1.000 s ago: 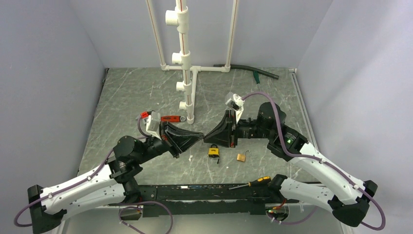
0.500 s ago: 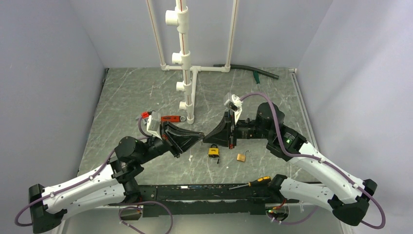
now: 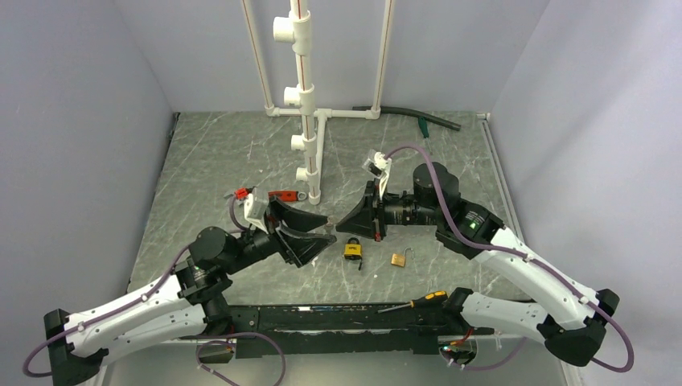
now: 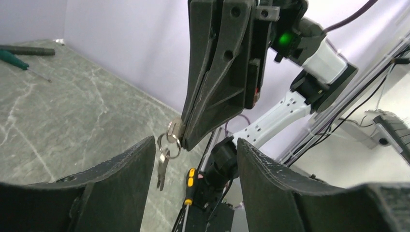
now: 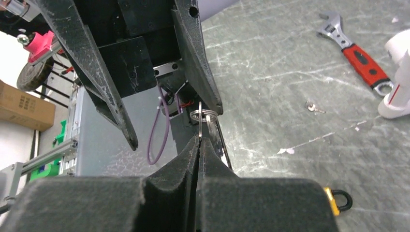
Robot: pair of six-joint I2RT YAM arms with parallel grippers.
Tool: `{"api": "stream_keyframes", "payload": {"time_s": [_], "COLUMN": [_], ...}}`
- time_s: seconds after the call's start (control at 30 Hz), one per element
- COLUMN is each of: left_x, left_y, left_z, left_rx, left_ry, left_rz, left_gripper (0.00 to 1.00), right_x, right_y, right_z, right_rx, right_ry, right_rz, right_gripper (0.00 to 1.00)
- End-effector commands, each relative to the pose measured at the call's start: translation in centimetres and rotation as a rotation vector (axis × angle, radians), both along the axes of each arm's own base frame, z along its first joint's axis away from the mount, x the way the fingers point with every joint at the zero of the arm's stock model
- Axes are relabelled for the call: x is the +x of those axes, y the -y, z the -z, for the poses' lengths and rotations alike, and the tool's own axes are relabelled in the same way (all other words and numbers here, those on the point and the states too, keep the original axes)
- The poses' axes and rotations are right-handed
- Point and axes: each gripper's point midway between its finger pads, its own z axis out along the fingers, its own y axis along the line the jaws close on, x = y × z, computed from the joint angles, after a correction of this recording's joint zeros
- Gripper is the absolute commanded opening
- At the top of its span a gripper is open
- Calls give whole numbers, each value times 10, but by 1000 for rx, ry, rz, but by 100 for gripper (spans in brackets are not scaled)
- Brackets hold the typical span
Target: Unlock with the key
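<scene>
The key point(image 4: 175, 129) is a small silver-grey bunch: one key pinched at its head, a ring point(image 4: 169, 144) and a second key point(image 4: 162, 168) dangling below. My right gripper point(image 5: 199, 140) is shut on the key point(image 5: 199, 124), held in the air high above the table. My left gripper point(image 4: 193, 166) is open, its fingers standing on either side of the bunch without touching it. In the top view the two grippers meet tip to tip, left gripper point(image 3: 320, 238) against right gripper point(image 3: 338, 225). The yellow-and-black padlock point(image 3: 352, 249) lies on the table right of them.
A small brass padlock point(image 3: 398, 259) lies right of the yellow one. A black-and-yellow screwdriver point(image 3: 418, 301) rests on the near rail, a red wrench point(image 3: 281, 195) behind the left gripper. A white pipe frame point(image 3: 310, 121) and a dark hose point(image 3: 418, 119) stand at the back.
My left gripper has gone from shut to open and let go of the key bunch. My right gripper closed on it and now holds it alone.
</scene>
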Motion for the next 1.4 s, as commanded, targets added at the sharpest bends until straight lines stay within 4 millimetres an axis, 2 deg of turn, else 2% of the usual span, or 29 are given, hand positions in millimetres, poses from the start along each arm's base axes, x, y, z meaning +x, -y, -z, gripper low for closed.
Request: {"api": "stream_keyframes", "payload": {"time_s": [0.0, 0.1, 0.2, 0.23, 0.3, 0.37, 0.43, 0.5, 0.53, 0.6, 0.67, 0.8, 0.87, 0.97, 1.03, 1.13, 1.23, 1.37], "left_x": [0, 7, 8, 7, 12, 35, 54, 56, 53, 44, 33, 15, 7, 1, 0, 2, 4, 5], "left_y": [-9, -24, -41, -46, -51, -55, -48, -28, -18, -5, 1, 17, 22, 24, 28, 33, 33, 30], "left_z": [-9, -4, -11, -14, -11, 4, 23, 35, 37, 38, 37, 53, 58, 62, 64, 63, 59, 51], "left_rx": [57, 160, 201, 211, 254, 307, 369, 389, 375, 312, 256, 300, 290, 276, 289, 295, 293, 270], "left_ry": [68, 128, 206, 242, 284, 281, 287, 323, 366, 471, 585, 737, 811, 917, 951, 997, 1024, 1046], "left_rz": [-29, -108, -164, -175, -212, -325, -390, -341, -305, -261, -236, -152, -146, -176, -182, -203, -229, -260], "left_gripper": [69, 74, 81, 81, 78, 76, 73, 64, 62, 64, 64, 64, 65, 81, 85, 82, 72, 69], "right_x": [1, 4, 16, 18, 22, 26, 28, 30, 33, 36, 30, 14, 8, 8, 7, 3, 0, -1], "right_y": [0, -2, 0, 4, 6, 8, 10, 17, 23, 33, 34, 36, 35, 33, 28, 23, 22, 21], "right_z": [-20, -26, -15, -5, -1, -1, -3, -1, 1, 8, 16, 40, 44, 39, 35, 37, 40, 41], "right_rx": [22, -19, -132, -191, -236, -243, -246, -274, -298, -334, -325, -371, -384, -369, -351, -345, -346, -327], "right_ry": [-41, -135, -291, -360, -456, -539, -609, -672, -697, -750, -853, -1071, -1114, -1122, -1138, -1187, -1203, -1217], "right_rz": [31, 71, 177, 221, 285, 337, 384, 445, 486, 536, 519, 461, 430, 423, 393, 352, 332, 323], "right_gripper": [0, 0, 0, 0, 0, 0, 0, 0, 0, 0, 0, 0, 0, 0, 0, 0, 0, 0]}}
